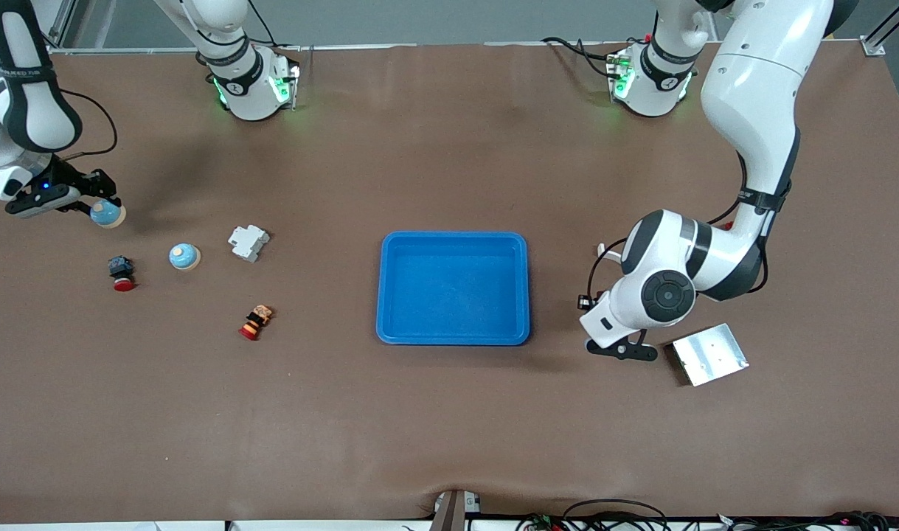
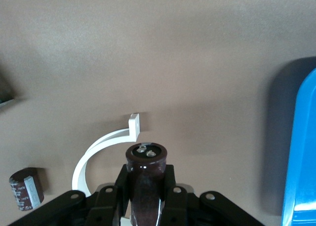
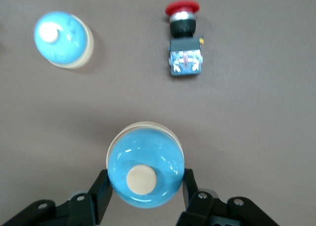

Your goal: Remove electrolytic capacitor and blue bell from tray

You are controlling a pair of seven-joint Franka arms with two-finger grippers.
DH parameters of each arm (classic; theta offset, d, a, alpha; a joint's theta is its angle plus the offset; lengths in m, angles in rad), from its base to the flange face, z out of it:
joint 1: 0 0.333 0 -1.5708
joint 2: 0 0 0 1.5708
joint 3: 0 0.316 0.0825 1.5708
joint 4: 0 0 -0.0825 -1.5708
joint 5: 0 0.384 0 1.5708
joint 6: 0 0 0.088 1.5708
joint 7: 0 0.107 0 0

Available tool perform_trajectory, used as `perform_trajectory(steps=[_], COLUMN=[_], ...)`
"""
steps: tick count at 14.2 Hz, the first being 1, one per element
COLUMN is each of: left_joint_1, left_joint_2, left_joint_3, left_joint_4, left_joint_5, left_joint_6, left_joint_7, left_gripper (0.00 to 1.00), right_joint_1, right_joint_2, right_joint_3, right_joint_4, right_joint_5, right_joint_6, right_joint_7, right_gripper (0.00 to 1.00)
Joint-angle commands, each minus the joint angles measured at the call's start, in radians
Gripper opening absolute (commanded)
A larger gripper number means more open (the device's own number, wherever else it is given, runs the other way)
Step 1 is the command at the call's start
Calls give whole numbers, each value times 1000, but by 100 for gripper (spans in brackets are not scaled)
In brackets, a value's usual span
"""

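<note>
**Operator:** Report the state of the fingers on each arm, then work outward.

**Technician:** The left gripper [image 2: 143, 206] is clamped on a dark capacitor [image 2: 145, 179]. The can lies between the fingers [image 2: 170, 194], long axis across them, terminal end tilted up toward the wrist camera. A white curved clip [image 2: 101, 154] lies on the table just past the fingertips, and a second capacitor [image 2: 24, 188] lies on its side off to one flank. The right gripper [image 3: 143, 199] is clamped on a blue bell [image 3: 145, 167], one finger on each side of the dome, button facing the wrist camera.

**Operator:** Where do the held items sit relative to the tray?

**Technician:** Both are outside it. The tray [image 1: 453, 287] looks empty. The left gripper [image 1: 617, 346] is beside the tray's rim, toward the left arm's end of the table, with a silver plate [image 1: 709, 354] near it. The right gripper [image 1: 88, 206] is well apart from the tray, toward the right arm's end.

**Operator:** What lies past the right fingers?

**Technician:** A second bell [image 3: 63, 38] and a red push button [image 3: 184, 38] lie on the table past the fingertips, well apart from each other. Bare table shows directly under the held bell.

**Operator:** What does the coming move depend on?

**Technician:** By my judgement, only release remains. Each item needs bare table directly beneath the fingers; the left release should avoid the clip.
</note>
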Motion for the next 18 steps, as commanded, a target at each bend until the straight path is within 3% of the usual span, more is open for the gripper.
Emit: perform_trajectory(steps=[1,8,18], left_joint_1=[4,-5,4], left_joint_2=[-18,-97,-77], left_joint_3=[-5,-5,-2], left_joint_4=[-27,-245,-300], left_joint_5=[-9,-9,3], left_joint_6=[24,248,340], left_joint_7=[17,-17,-17], left_gripper=[0,0,1], right_joint_1=[-84,-173,-202], right_joint_2=[-38,0,222], right_joint_3=[14,14,17], right_joint_4=[-49,-52,-52], right_joint_5=[-13,-45,-44], right_joint_6=[52,76,303], right_joint_7=[-79,-90,-84], right_gripper=[0,0,0])
